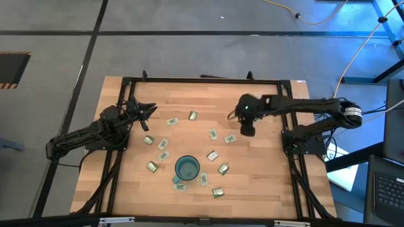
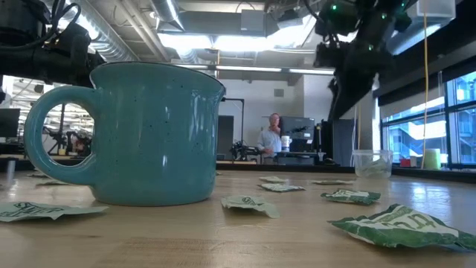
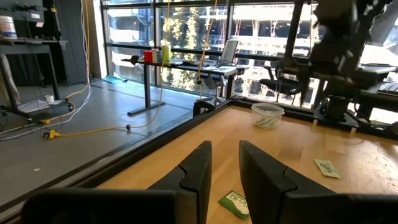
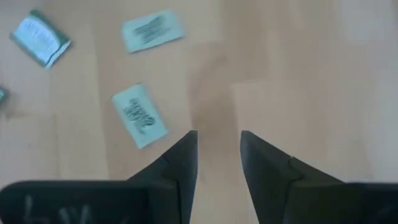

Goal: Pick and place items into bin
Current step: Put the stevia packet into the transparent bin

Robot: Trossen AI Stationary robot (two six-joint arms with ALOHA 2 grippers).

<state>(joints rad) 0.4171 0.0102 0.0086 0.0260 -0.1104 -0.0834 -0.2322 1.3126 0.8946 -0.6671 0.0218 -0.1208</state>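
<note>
The right gripper pointed down at bare wood, its fingers apart with nothing between them. Just beside it lay a pale green packet, with two more farther out. In the high view this gripper hung over the right part of the bench, near the translucent cup, which stood towards the bench's far right and already held at least one packet.

The left gripper waited at the left edge, fingers also parted and empty, a green packet lying just ahead of its tips.

The remaining packets were scattered in a loose ring around the teal mug in the middle, most of them well apart from the cup.

The risks, as I judged them: the packets were thin and flat, so fingers closing on one could skid it along the wood or pinch only a corner. The mug stood closer to most packets than the cup did, and a reaching arm might knock it.
</note>
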